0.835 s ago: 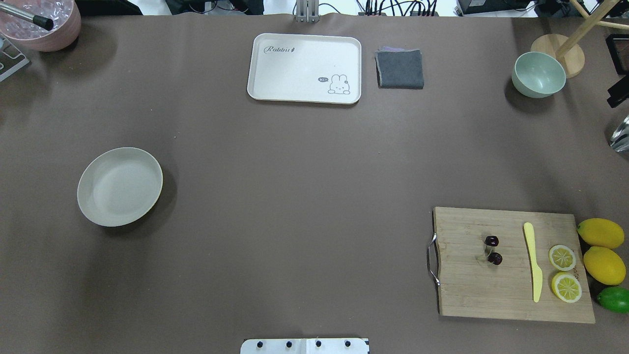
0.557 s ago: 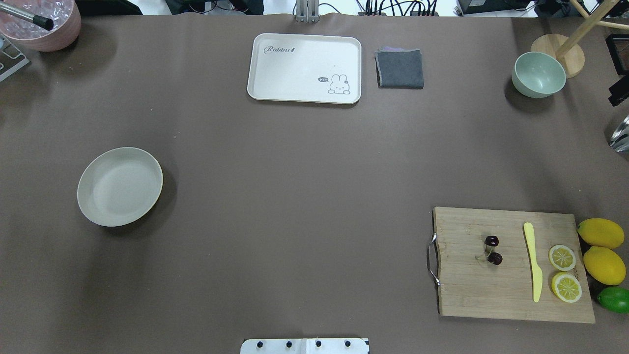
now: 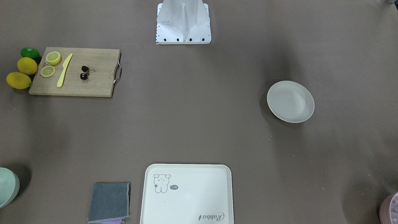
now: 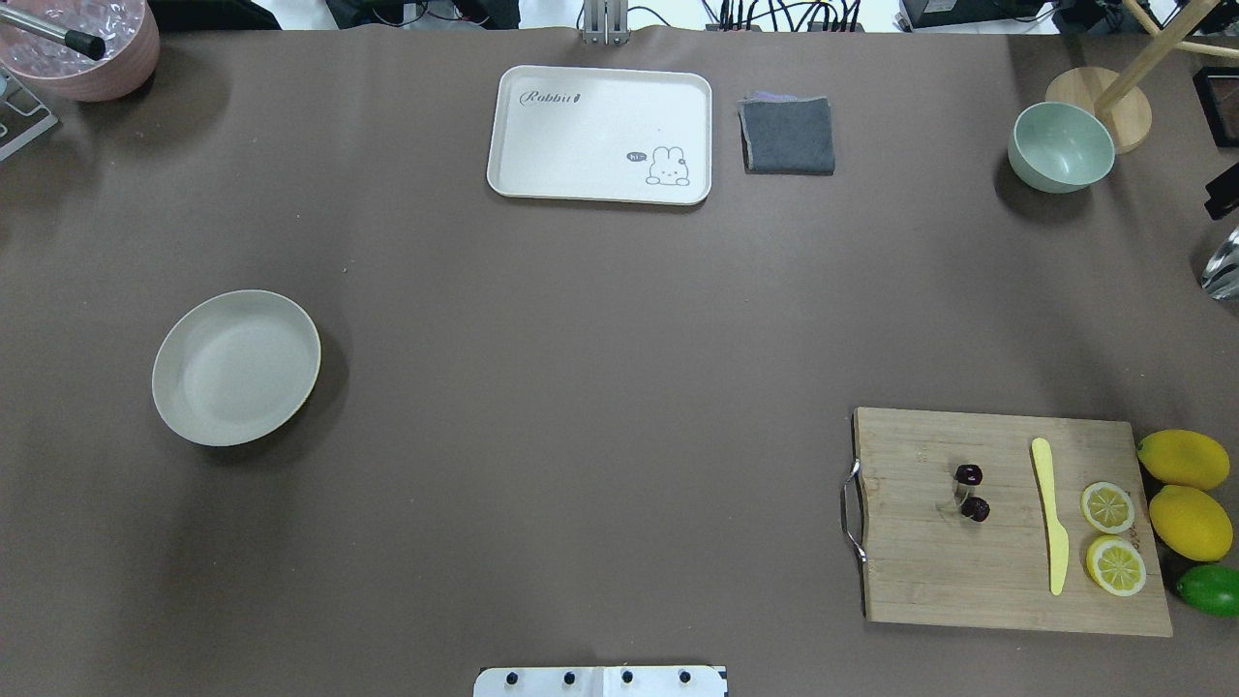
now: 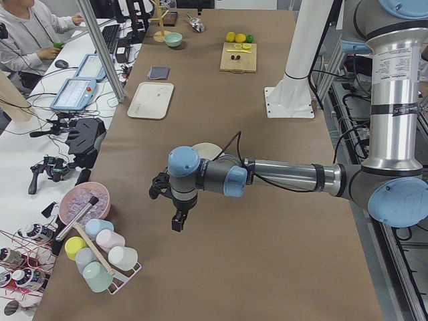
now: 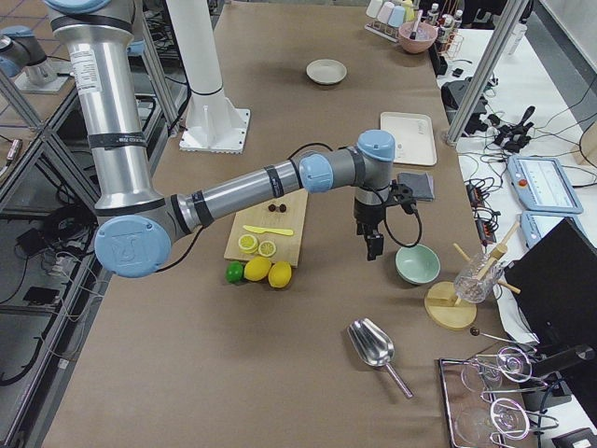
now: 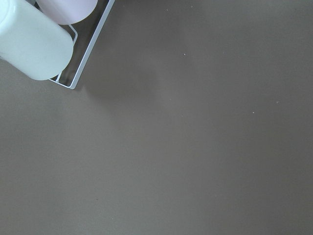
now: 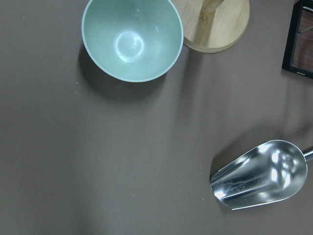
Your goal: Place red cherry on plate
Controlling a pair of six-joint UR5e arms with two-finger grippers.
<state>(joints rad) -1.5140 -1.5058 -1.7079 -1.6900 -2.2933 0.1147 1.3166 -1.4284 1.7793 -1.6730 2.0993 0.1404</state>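
**Front view:** The cherry (image 3: 84, 72) lies on the board (image 3: 99, 84), between the handle and the knife (image 3: 64, 74). The plate (image 3: 290, 101) sits bare, well apart across the table. No arm shows.

**Overhead view:** Cherry, board and plate hold the same positions as in both earlier pictures. The only change is a dark part (image 4: 1227, 192) at the right edge, now slightly lower in the view. It probably belongs to the right arm.

**Left view:** The left gripper (image 5: 178, 221) hangs over bare table near the cup rack (image 5: 100, 261). Its jaws are open.

**Right view:** The right gripper (image 6: 374, 245) hangs near the bowl (image 6: 416, 264), off the board. Its jaws are open.

**Wrist views:** The left shows the rack corner. The right shows the bowl and a scoop (image 8: 261, 174). No fingers are in frame.

**Assessment:** The pick has not begun. The right arm, nearer the cherry, appears to be starting its approach.
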